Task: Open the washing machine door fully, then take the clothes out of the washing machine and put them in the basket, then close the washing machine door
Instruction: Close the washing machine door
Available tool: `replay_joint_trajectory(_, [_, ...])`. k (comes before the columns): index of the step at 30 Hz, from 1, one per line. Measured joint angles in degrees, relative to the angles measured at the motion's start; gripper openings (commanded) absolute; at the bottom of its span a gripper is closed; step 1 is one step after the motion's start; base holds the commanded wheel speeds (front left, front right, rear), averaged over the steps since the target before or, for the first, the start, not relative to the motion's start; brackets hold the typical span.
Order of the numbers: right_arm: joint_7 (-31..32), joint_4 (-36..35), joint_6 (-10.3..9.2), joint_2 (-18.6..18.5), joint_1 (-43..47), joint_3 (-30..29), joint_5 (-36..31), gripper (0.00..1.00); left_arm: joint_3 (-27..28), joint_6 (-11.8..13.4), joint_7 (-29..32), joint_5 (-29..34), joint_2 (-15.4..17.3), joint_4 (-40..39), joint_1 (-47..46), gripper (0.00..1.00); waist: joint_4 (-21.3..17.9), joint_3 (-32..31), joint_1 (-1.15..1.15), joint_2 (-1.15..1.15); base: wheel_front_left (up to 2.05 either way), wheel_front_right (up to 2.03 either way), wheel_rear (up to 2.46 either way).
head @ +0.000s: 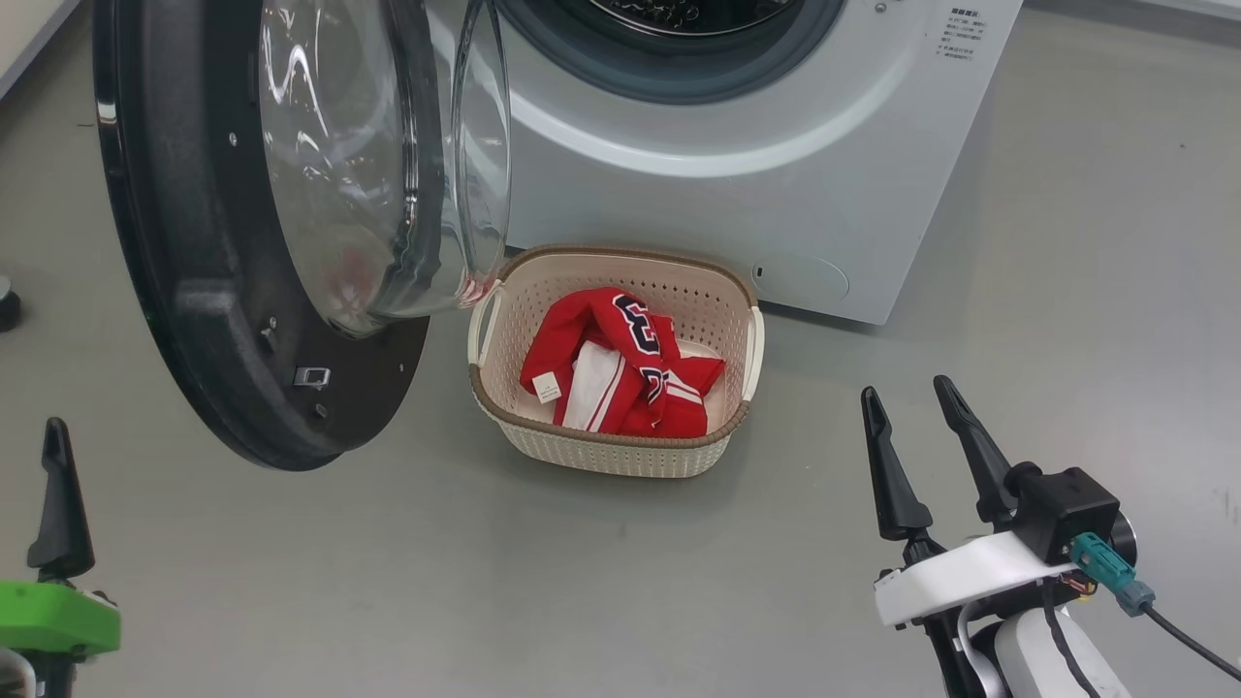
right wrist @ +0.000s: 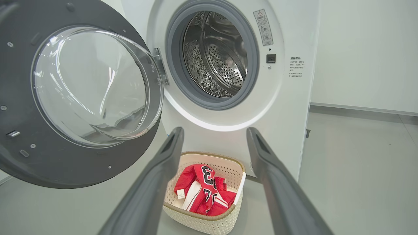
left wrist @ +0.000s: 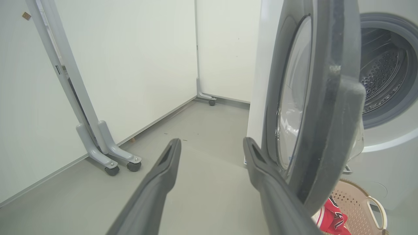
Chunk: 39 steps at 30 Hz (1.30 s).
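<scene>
The white washing machine [head: 776, 165] stands at the top with its steel drum [right wrist: 215, 55] showing no clothes. The washing machine door [head: 194, 242] hangs wide open to the left; I see its glass bowl [right wrist: 91, 85] and, edge-on, its rim [left wrist: 326, 98]. The cream basket [head: 601, 456] sits on the floor below the opening, with the red clothes [head: 620, 359] lying inside it. My left gripper [left wrist: 212, 140] is open and empty, just left of the door's edge. My right gripper [head: 906, 390] is open and empty, to the right of the basket [right wrist: 202, 222] and short of it.
White partition panels on castored feet [left wrist: 107, 156] stand to the left of the machine. A wall [right wrist: 365, 49] runs behind the machine on the right. A small dark round object [head: 5, 305] lies at the left edge. Grey floor [head: 582, 582] spreads between me and the basket.
</scene>
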Motion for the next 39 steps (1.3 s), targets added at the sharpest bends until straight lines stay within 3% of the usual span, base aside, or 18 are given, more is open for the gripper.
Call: replay_joint_trajectory(39, [0.0,-0.3,0.01,0.1,0.0,-0.4,0.0,1.00,-2.1,0.0,-3.3,0.0,1.2,3.0,0.0,1.00,-0.4,1.2,0.00,0.00,0.00,0.00,0.00])
